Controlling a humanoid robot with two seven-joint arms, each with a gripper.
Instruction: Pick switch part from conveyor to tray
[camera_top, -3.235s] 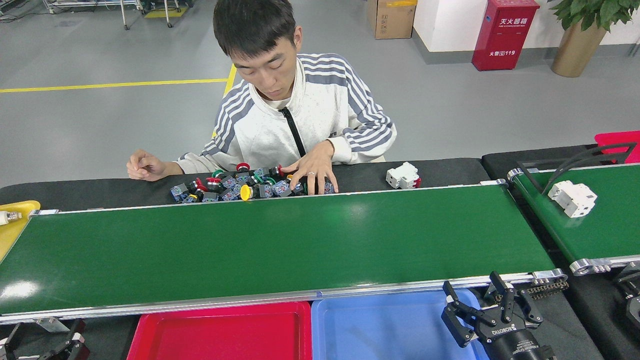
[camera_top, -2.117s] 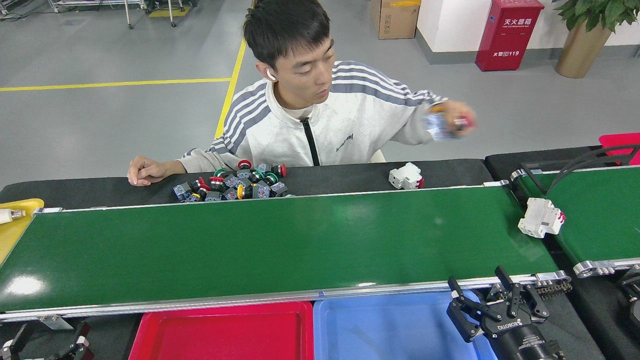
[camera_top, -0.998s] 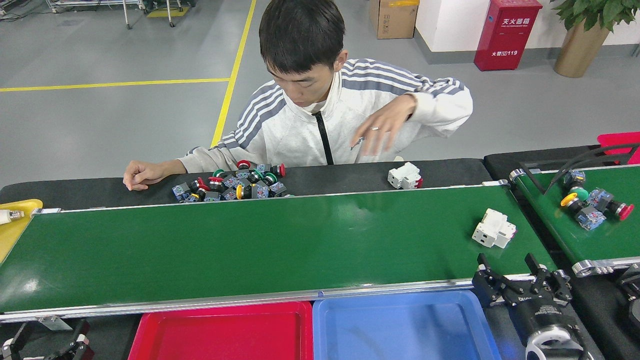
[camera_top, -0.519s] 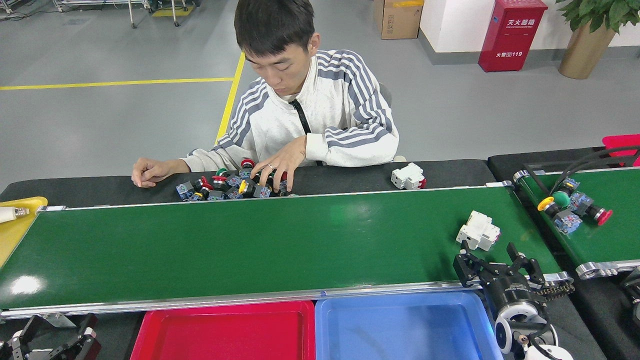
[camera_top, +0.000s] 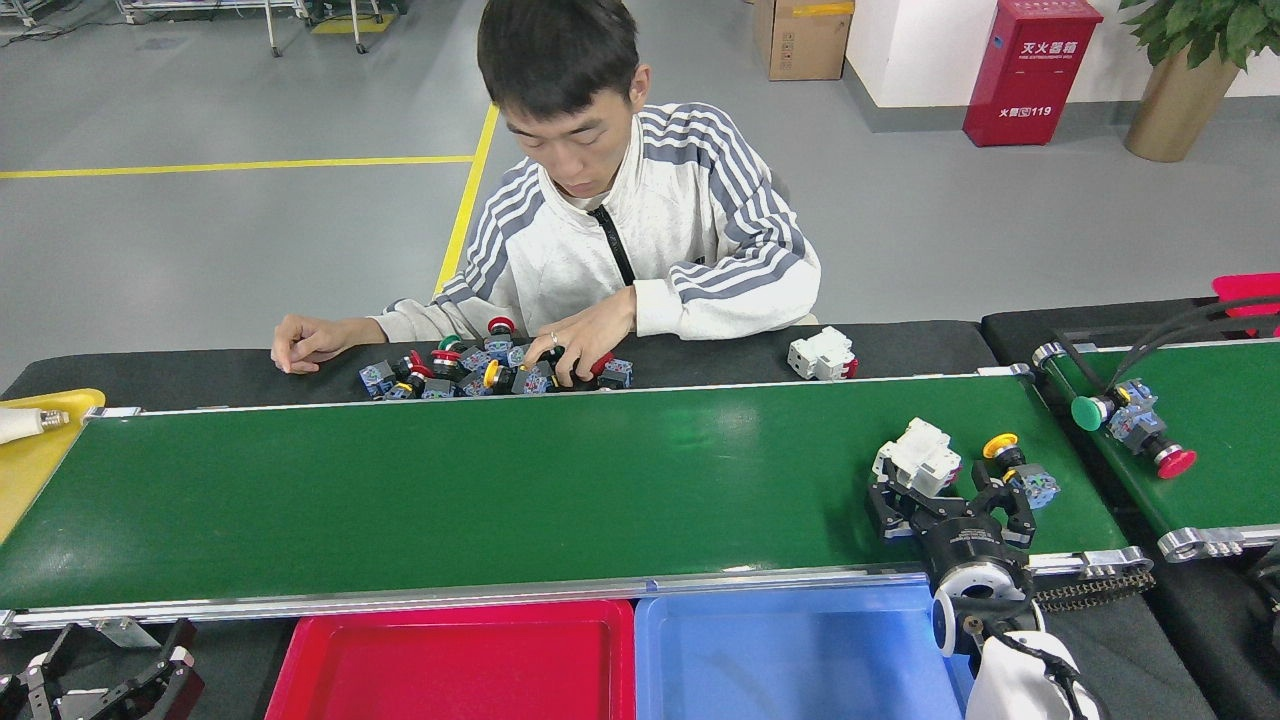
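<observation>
Partly cut off, left gripper (camera_top: 110, 680) sits below the conveyor (camera_top: 500, 490).

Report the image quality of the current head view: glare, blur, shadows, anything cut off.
Head view: sharp throughout, no motion blur; soft overhead lighting, faint shadows. Pale glare patches on the glossy conveyor, strongest at its left end. The right gripper, open, reads clearly by the white switch part. The left gripper is cropped at the bottom edge; red tray and blue tray are cut off too.
</observation>
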